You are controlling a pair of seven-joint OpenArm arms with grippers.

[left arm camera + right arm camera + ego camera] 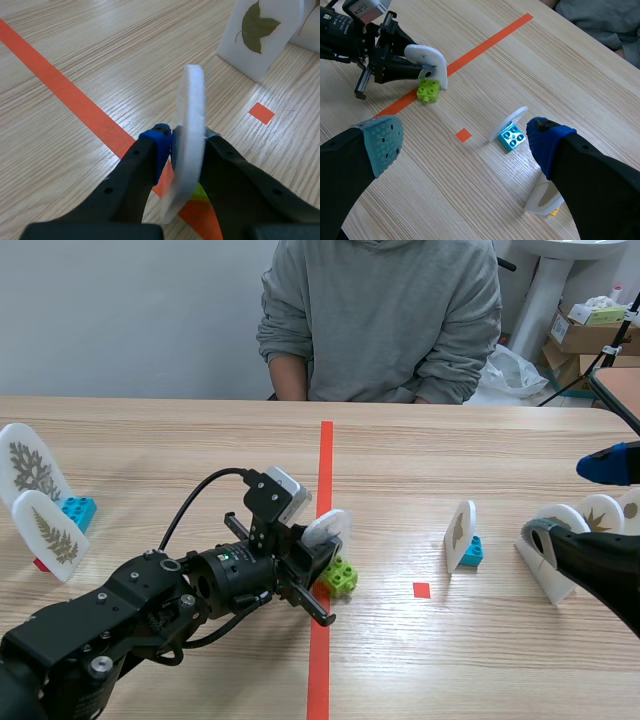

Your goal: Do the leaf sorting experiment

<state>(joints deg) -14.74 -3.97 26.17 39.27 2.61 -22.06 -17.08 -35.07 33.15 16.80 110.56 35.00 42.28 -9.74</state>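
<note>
The left gripper (186,145) is clamped on a leaf card (192,100) at the bench's centre tape line; the right gripper (465,142) hangs with fingers apart. 2 cards (50,535) stand at the left edge and a blue-brick card (460,535) waits rightward, so sorting seems about midway.

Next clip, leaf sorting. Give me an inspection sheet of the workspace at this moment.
Surface: wooden table, orange tape line down the middle.
Job's things: held card on green block at the line; middle card on blue block; left cards; right cards by the right arm.
Clutter: nothing seen.
Tools: left tool shut on the held card; right tool open, holding nothing.
Cables: black cable loops off the left wrist.
Surroundings: person seated across; boxes and bag behind.
</note>
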